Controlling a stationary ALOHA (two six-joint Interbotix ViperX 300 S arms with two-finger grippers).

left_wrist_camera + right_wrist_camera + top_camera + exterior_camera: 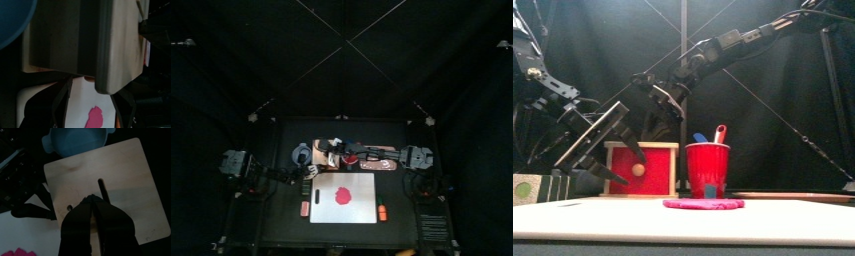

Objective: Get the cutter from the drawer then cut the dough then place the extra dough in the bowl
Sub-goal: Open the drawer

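The right hand (93, 203), pressed together, sits over the wooden box (120, 173) near the bench's back edge. The left hand (92, 87) hangs spread just beside the box. The red dough (342, 194) lies on the white board (362, 208) toward the front edge.

A pale wooden box (113, 168) shows bare, matt wood with faint grain on its top, while its red drawer front (640, 168) looks painted and smooth. The red cup (708, 165) is glossy, smooth plastic, and the blue-grey bowl (77, 140) has a smooth, softly sheened surface. The pink dough (703, 203) looks soft and matt with an uneven rim, lying on a smooth, matt white cutting board (593, 222); dull black cloth curtains (774, 150) hang behind.
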